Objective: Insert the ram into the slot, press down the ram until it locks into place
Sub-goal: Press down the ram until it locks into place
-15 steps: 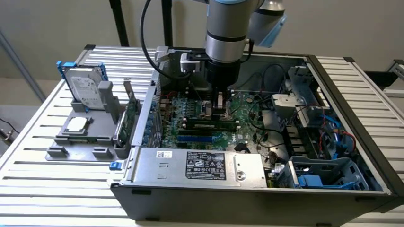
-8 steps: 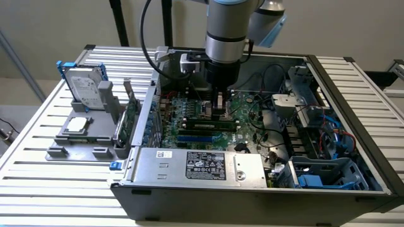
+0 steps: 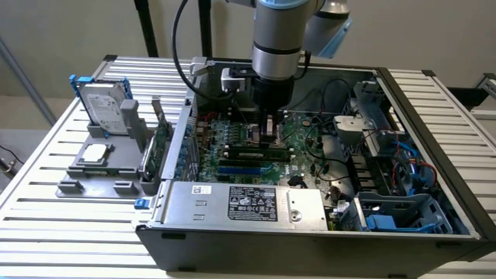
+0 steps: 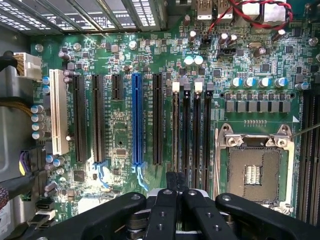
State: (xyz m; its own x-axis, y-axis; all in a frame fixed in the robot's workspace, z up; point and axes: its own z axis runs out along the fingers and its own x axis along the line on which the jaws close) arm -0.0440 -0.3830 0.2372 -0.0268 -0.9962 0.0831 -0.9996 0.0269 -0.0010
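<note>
**Tool down in the open case, fingers together over the memory sockets**

I saw the open computer case [image 3: 434,174] sitting on the slatted bench [image 3: 69,232]. Inside it lay the green motherboard [image 3: 232,145], a silver power supply [image 3: 240,203] at the near edge, black and red cables toward the exterior view's right, and a blue drive bracket [image 3: 387,221] in the near corner on that side. On the exterior view's left, outside the case, a grey holder [image 3: 101,157] carried a hard drive [image 3: 104,110] standing in a blue frame and a small silver chip package [image 3: 94,152] lying flat.

The tool [image 4: 175,192] was low over the board. In the wrist view its two black fingers [image 4: 165,210] looked pressed together, clenched, with a thin dark edge between the tips; I couldn't tell if that was the ram. From the exterior view a long dark green stick, the ram [image 3: 259,154], lay seated along a black slot [image 3: 256,159] just in front of the tool.

The wrist view showed the parallel black memory sockets [image 4: 190,130] right ahead of the fingertips, a blue socket [image 4: 137,122] and a white one [image 4: 59,117] beside them, and the empty CPU socket [image 4: 255,170].

The power supply had a black label [image 3: 259,204] with white print; the text was too small to read.
</note>
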